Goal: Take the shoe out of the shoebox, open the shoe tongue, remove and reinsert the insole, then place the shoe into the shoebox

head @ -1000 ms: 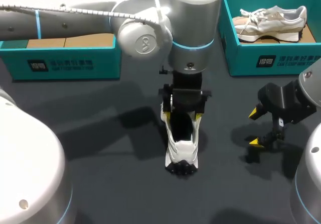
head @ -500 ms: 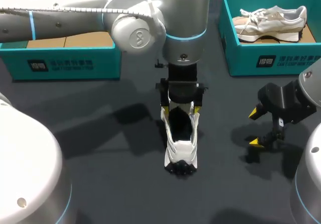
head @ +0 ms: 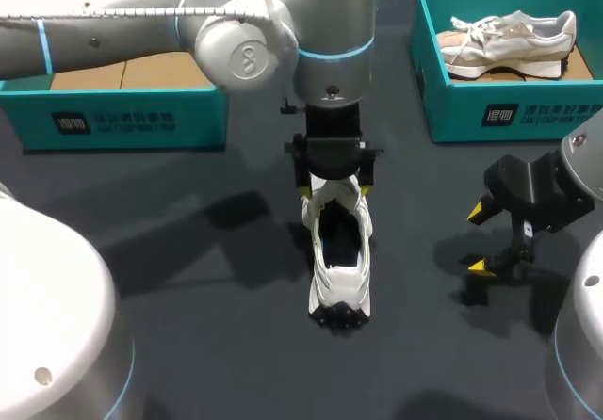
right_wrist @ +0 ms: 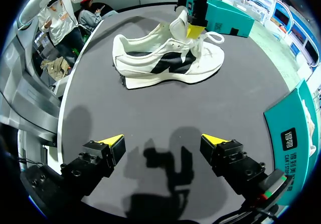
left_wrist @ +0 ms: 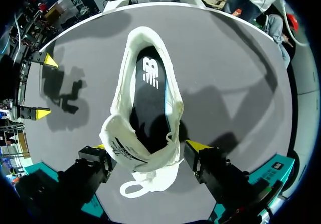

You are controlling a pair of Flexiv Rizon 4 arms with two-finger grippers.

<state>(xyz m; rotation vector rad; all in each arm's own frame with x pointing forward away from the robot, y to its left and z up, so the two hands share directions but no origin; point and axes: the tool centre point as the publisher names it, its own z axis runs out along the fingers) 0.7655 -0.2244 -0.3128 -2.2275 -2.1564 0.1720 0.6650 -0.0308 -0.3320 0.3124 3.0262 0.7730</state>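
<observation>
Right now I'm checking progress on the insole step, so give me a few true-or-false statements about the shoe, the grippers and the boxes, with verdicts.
1. The white shoe stands on its sole on the table. True.
2. The right gripper holds the insole. False: it is open and empty, away from the shoe.
3. The dark insole lies inside the shoe. True.
4. The right shoebox is empty. False: a second shoe lies in it.
5. The left gripper is at the shoe's tongue end. True.
</observation>
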